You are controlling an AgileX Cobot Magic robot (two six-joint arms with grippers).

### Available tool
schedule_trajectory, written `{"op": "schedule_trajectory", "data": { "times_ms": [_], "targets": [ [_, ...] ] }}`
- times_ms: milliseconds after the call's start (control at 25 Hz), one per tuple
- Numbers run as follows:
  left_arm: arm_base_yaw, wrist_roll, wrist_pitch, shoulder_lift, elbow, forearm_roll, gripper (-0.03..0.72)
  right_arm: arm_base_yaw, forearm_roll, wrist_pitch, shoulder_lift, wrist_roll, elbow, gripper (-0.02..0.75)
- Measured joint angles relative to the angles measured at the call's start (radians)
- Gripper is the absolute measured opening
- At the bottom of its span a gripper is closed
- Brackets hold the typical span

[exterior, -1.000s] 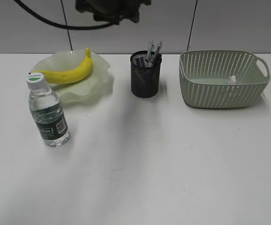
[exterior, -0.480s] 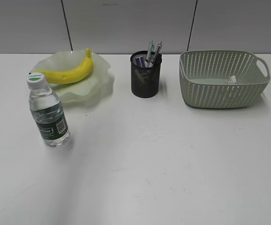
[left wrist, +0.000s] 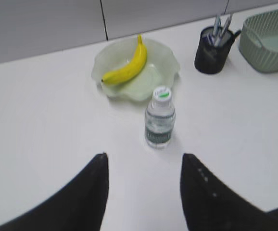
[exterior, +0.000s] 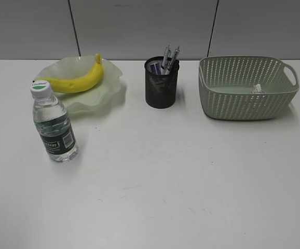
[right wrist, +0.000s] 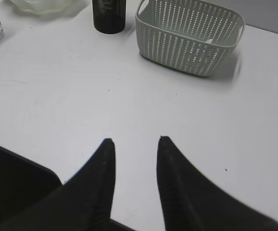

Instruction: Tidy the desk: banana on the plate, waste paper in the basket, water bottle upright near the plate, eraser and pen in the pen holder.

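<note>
1. Exterior view: we see the banana (exterior: 76,80) on the plate (exterior: 108,93), the water bottle (exterior: 54,124) upright at its 7 o'clock on the counter (exterior: 181,176).
2. We see both sets of fingers, left (left wrist: 96,192) and right (right wrist: 103,178), released and empty.

Desk (exterior: 181,192) front bare, wide passage; water bottle (exterior: 54,124) stands left; plate (exterior: 95,93), pen holder (exterior: 161,85), basket (exterior: 246,88) line rear.

The water bottle (exterior: 54,124) has a dark green label with white print too small to read

exterior – slanted down, frontal | wrists – high, tilted forward | all share pen holder (exterior: 161,83), basket (exterior: 228,106)
</note>
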Motion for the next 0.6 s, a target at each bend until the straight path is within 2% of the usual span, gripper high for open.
{"op": "schedule_trajectory", "data": {
  "times_ms": [120, 320, 440, 600],
  "targets": [
    [0.000, 0.000, 0.001, -0.223, 0.236, -0.014, 0.356, 0.000, 0.000, 0.000, 0.000, 0.000, 0.000, 0.251],
    [0.000, 0.000, -0.052, -0.525, 0.521, -0.074, 0.344, 0.000, 0.000, 0.000, 0.000, 0.003, 0.000, 0.252],
    [0.000, 0.024, -0.122, -0.619, 0.567, -0.106, 0.342, 0.000, 0.003, 0.000, -0.001, 0.004, 0.000, 0.252],
    [0.000, 0.058, -0.150, -0.595, 0.582, -0.122, 0.339, 0.000, 0.008, 0.001, -0.003, 0.004, 0.000, 0.252]
  ]
}}
